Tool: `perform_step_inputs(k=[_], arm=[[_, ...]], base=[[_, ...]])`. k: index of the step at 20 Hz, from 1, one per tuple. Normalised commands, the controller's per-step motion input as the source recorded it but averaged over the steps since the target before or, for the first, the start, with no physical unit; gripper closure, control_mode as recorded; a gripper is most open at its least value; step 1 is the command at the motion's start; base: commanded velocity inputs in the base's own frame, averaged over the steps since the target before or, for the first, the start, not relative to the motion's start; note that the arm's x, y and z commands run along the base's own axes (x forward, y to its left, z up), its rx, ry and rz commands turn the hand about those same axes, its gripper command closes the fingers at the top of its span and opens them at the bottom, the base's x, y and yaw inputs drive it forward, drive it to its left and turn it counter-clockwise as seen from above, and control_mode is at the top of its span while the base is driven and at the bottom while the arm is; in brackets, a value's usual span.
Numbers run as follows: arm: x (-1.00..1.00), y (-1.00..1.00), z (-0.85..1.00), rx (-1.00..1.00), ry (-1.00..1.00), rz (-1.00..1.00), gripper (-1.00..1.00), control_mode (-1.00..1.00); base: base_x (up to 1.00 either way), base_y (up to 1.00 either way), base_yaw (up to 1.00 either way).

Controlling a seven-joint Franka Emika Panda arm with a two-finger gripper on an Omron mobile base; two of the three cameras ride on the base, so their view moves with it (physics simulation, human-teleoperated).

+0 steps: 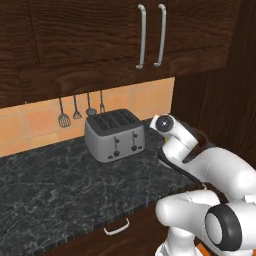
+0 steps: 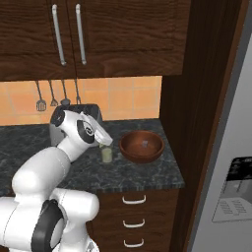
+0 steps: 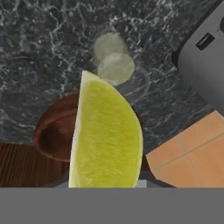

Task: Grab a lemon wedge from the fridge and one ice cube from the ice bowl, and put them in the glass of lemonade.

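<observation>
**Lemon wedge held above the glass, release pending**

Landmark: the small clear glass of pale yellow-green lemonade [image 2: 106, 154] on the black marbled counter [image 2: 147, 174].

Left base view: silver four-slot toaster [image 1: 115, 135] on the counter; white arm to the right of it.

Right base view: round reddish-brown wooden ice bowl [image 2: 141, 146] just right of the glass; arm's hand directly over the glass; grey fridge [image 2: 231, 162] far right of it.

Hand view: pale yellow-green lemon wedge [image 3: 106, 135] fills the foreground, gripped between the closed-in jaws; glass rim beyond it.

Handling note: likely best to centre the wedge over the rim, lower slightly, then release, avoiding a tipped glass.
</observation>
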Motion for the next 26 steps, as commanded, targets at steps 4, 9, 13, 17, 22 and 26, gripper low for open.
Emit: perform_step_inputs(k=[4,9,13,17,22,26], arm=[[0.30,0.00,-0.25,0.00,-0.01,0.00,1.00,-1.00],[0.33,0.00,-0.29,-0.01,0.00,0.00,1.00,-1.00],[0.32,0.00,-0.39,-0.03,-0.01,0.00,1.00,-1.00],[0.28,0.00,-0.38,-0.03,-0.01,0.00,1.00,-1.00],[-0.53,-0.02,-0.16,-0.01,0.00,0.00,1.00,-1.00],[-0.79,-0.10,-0.05,0.00,-0.02,0.00,1.00,-1.00]], base=[[0.00,0.00,0.00],[0.00,0.00,0.00],[0.00,0.00,0.00],[0.00,0.00,0.00],[0.00,0.00,0.00],[0.00,0.00,0.00]])
